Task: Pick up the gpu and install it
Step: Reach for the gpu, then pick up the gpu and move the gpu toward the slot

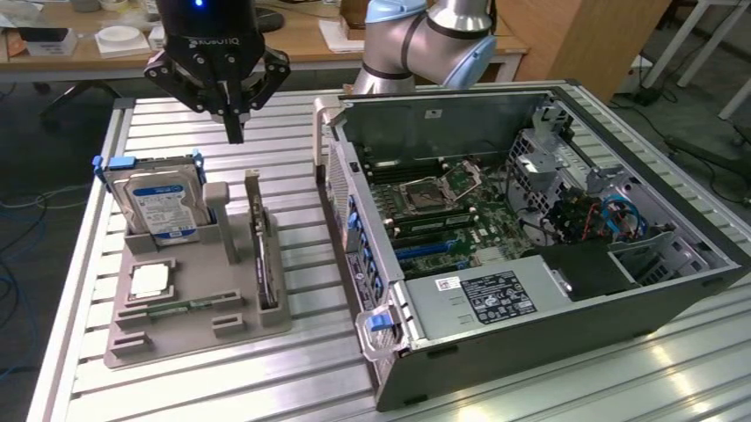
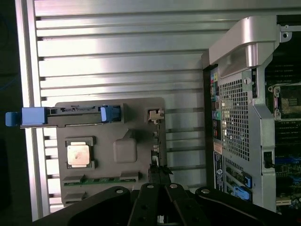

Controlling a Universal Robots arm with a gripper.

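The gpu [image 1: 260, 251] is a thin dark card standing on edge in a slot of the grey tray [image 1: 176, 343], with its metal bracket end toward the back. My gripper [image 1: 235, 134] hangs shut above the card and well clear of it, holding nothing. In the wrist view the gpu [image 2: 154, 136] appears edge-on as a narrow strip, and my gripper [image 2: 158, 181] has its fingertips pressed together over the card's line. The open computer case [image 1: 540, 290] lies at the exterior view's right with its motherboard [image 1: 452, 207] exposed.
The tray also holds an upright hard drive [image 1: 158, 207] with blue rails, a processor chip [image 1: 150, 281] and a green memory stick [image 1: 176, 308]. The case's rear wall [image 2: 235, 108] stands close beside the tray. A slatted metal table [image 1: 294, 387] carries everything.
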